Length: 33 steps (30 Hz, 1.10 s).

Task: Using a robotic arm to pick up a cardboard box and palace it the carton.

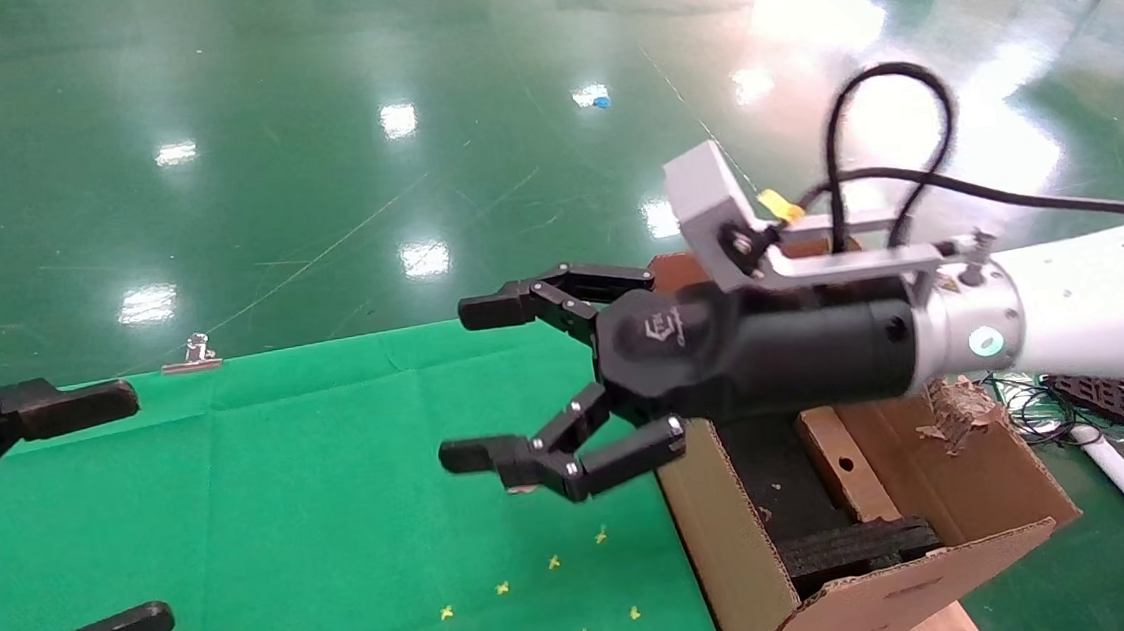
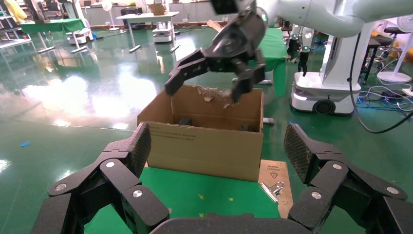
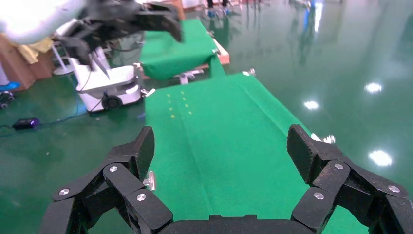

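Observation:
The carton [image 1: 731, 553] stands at the green table's [image 1: 284, 478] right end with its flaps up, one ragged, and black foam [image 1: 856, 545] inside. The narrow brown cardboard box [image 1: 851, 478] with a round hole stands on edge inside it, beside the foam. My right gripper [image 1: 457, 384] on the white robotic arm [image 1: 1094, 324] hangs open and empty above the table, just left of the carton. The left wrist view shows this gripper [image 2: 204, 91] above the carton's [image 2: 204, 141] near wall. My left gripper [image 1: 149, 508] is parked open at the far left.
A metal binder clip [image 1: 192, 353] holds the cloth at the table's far edge; another clip [image 2: 272, 187] lies on the wooden board [image 2: 275, 170] by the carton. Small yellow marks [image 1: 551, 562] dot the cloth. Cables and a black tray [image 1: 1121, 402] lie on the floor to the right.

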Tool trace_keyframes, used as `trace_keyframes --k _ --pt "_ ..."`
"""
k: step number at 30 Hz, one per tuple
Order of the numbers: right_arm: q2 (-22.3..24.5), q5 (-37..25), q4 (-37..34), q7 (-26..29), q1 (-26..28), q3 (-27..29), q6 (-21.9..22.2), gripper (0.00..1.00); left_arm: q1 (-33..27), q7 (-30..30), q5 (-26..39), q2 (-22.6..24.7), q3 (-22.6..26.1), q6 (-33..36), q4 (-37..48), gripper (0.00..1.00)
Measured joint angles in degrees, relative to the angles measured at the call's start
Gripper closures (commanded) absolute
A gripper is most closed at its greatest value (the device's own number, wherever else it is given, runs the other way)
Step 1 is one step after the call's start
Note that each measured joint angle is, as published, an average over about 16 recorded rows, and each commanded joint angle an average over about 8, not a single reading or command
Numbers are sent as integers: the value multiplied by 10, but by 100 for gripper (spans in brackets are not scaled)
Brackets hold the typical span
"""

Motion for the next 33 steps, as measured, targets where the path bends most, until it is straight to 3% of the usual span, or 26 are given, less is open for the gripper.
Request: trace_keyframes --k 8,14,33 --pt "12 20 75 -32 -78 95 -15 0 0 0 0 0 0 0 0 0" --pt "17 29 105 -44 -110 135 -22 0 0 0 0 0 0 0 0 0" --pt "16 26 98 -41 -103 126 -20 0 0 0 0 0 0 0 0 0"
